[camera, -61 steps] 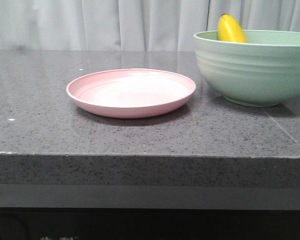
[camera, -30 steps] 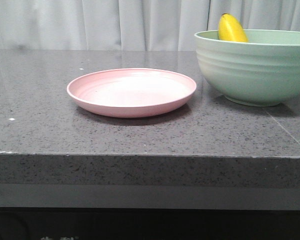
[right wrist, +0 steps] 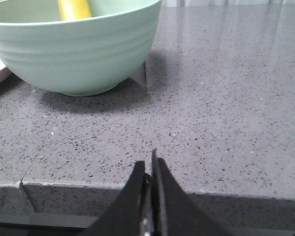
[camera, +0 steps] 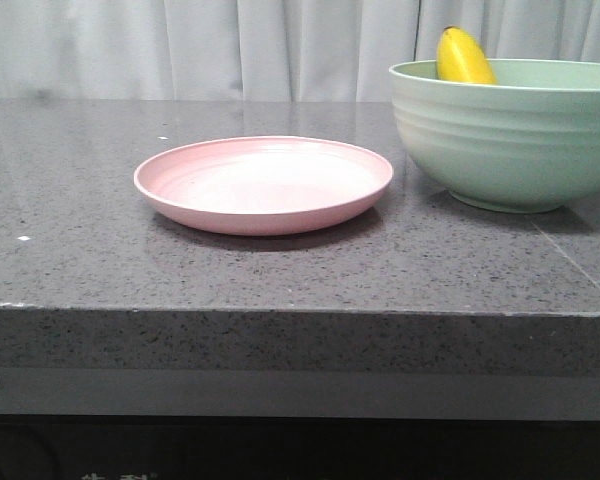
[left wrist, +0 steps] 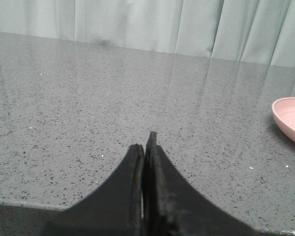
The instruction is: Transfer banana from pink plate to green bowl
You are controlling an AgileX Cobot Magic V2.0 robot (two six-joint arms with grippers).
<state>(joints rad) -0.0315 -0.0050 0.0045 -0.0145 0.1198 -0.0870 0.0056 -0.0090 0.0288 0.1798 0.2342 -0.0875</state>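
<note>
The banana [camera: 463, 57] stands in the green bowl [camera: 510, 140] at the right of the table, its yellow end showing above the rim. It also shows in the right wrist view [right wrist: 74, 8], inside the bowl [right wrist: 78, 54]. The pink plate [camera: 263, 185] lies bare at the table's middle; its edge shows in the left wrist view [left wrist: 291, 118]. My left gripper [left wrist: 145, 143] is shut and empty, low over the table's front edge, left of the plate. My right gripper [right wrist: 148, 162] is shut and empty at the front edge, near the bowl. Neither gripper shows in the front view.
The grey speckled stone table [camera: 100, 250] has a sharp front edge. A pale curtain [camera: 230, 45] hangs behind it. A seam in the tabletop [right wrist: 143, 78] runs beside the bowl.
The picture shifted very slightly between the oldest frame and now. The banana, bowl and plate have not moved.
</note>
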